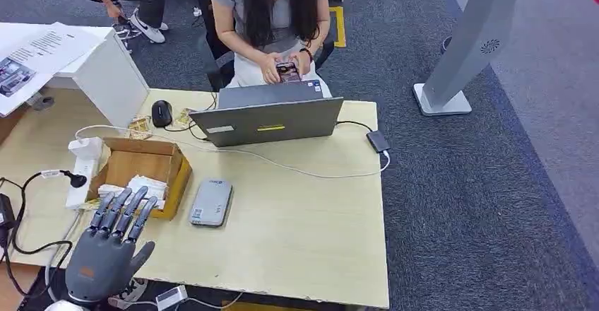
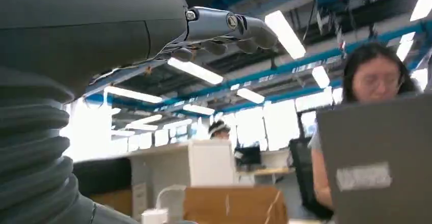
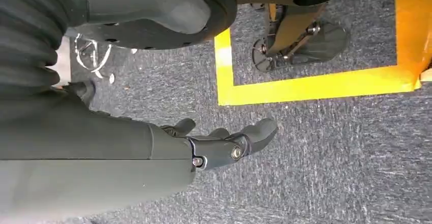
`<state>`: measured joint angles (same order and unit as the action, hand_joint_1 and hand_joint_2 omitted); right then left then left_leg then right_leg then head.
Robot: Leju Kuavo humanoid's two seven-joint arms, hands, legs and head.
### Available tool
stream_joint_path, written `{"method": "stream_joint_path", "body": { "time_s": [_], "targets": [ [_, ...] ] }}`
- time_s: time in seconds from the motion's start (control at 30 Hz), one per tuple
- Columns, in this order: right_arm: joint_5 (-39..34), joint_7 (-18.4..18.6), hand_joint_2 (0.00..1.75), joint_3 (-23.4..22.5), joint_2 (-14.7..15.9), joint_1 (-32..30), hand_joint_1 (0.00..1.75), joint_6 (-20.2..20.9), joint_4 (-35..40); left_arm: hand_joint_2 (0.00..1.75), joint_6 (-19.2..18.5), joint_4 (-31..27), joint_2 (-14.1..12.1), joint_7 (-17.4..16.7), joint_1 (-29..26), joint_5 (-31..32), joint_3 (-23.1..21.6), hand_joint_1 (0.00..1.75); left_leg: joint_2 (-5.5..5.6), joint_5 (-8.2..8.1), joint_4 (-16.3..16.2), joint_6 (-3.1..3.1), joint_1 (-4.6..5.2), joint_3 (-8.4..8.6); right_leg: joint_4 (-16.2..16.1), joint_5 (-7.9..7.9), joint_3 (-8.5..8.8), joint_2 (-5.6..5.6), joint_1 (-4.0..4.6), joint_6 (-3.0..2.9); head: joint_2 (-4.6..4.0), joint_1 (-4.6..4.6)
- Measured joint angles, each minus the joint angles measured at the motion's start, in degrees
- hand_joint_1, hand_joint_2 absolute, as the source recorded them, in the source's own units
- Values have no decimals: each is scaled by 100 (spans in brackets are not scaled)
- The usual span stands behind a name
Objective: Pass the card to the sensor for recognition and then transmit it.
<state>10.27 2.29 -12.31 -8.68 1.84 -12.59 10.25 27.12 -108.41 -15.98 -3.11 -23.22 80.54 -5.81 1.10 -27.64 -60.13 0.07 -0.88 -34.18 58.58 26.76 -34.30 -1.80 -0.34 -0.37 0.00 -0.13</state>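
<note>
The grey card reader [image 1: 211, 202] lies flat on the pale wooden table [image 1: 304, 233], just at three o'clock of the open cardboard box [image 1: 145, 164], which holds white paper slips; whether any of those is the card, I cannot tell. At seven o'clock from the reader, the left hand [image 1: 106, 244] hovers over the table's near edge, palm down, fingers straight and slightly fanned, tips reaching toward the box's near corner, holding nothing. From the left wrist view those fingers [image 2: 239, 28] stretch out above the box with empty air beneath them. Beyond the reader, at twelve o'clock, a grey laptop [image 1: 272, 116] stands open, a white cable [image 1: 282, 164] trailing across the table to a small adapter [image 1: 378, 141] at its far right. A black mouse [image 1: 162, 112] sits left of the laptop. A person [image 1: 272, 14] sits behind it, holding a phone. The right hand [image 3: 224, 145] hangs over grey carpet near yellow floor tape [image 3: 305, 84], fingers loosely extended, empty.
</note>
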Motion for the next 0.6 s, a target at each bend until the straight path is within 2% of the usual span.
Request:
{"method": "stream_joint_path", "body": {
  "time_s": [0.07, 0.13, 0.33, 0.6],
  "targets": [
    [2, 11, 175, -37, -2, -1, 0, -2, 0, 175, -422, 2, -59, -162, -13, -85, 0, 0, 6, 4, 0, -2, -1, 0, 1, 0, 0, 3, 1, 0, 0, 0],
    [0, 24, 175, -74, -2, 0, 0, -9, 0, 175, -646, 22, -109, -231, -3, -159, 0, 0, 8, 5, 0, -3, -1, 1, 1, 0, 0, 5, 1, 0, 0, 2],
    [39, 31, 175, -111, -4, 0, 0, 31, 0, 175, -937, 271, -140, -218, 219, -378, 92, 0, 10, 5, 0, -3, -1, 0, 1, -1, 1, 6, 0, 0, 0, 0],
    [63, 9, 175, -116, -31, 1, 0, 72, 0, 175, -985, 625, -81, -32, 464, -393, 282, 0, 10, 5, 0, -3, -1, 0, 1, -1, 0, 6, 0, 0, 0, 0]
  ]
}}
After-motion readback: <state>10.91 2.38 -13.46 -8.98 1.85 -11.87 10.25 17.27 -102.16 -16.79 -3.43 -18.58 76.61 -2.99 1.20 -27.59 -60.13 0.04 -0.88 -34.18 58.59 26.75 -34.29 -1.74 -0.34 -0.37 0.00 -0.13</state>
